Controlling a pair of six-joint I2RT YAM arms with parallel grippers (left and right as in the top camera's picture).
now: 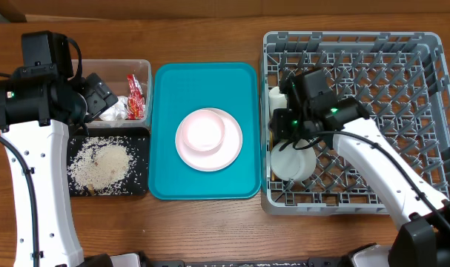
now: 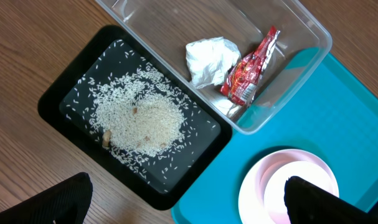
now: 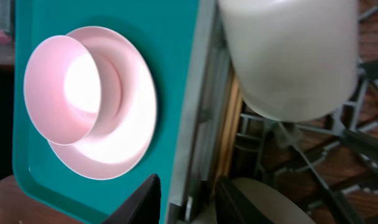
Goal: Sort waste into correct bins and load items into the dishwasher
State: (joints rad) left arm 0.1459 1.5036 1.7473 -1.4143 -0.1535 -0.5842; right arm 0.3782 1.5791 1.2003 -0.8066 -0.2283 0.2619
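Overhead: the left gripper (image 1: 98, 96) hangs over the clear tub (image 1: 139, 68), which holds a red wrapper (image 1: 136, 96) and a white tissue (image 1: 115, 111). Just below the tub, the black tray (image 1: 139, 137) is strewn with rice (image 1: 100, 163). In the middle, a teal tray (image 1: 165, 89) carries a plate (image 1: 228, 148) with a bowl (image 1: 201, 130) on it. The right gripper (image 1: 282, 130) reaches into the left edge of the dish rack (image 1: 373, 44), between a small white cup (image 1: 275, 96) and a white bowl (image 1: 291, 165), both inside the rack.

Left wrist: the fingers (image 2: 64, 199) stand wide apart and empty above the black tray's edge. The tissue (image 2: 210, 57) and wrapper (image 2: 251, 68) lie side by side in the tub (image 2: 313, 31).

Right wrist: the fingers (image 3: 145, 199) are parted, gripping nothing, over the rack's wall (image 3: 195, 124). A white dish (image 3: 288, 56) fills the upper right inside the rack. Wooden chopsticks (image 3: 229, 127) lie along the wall.
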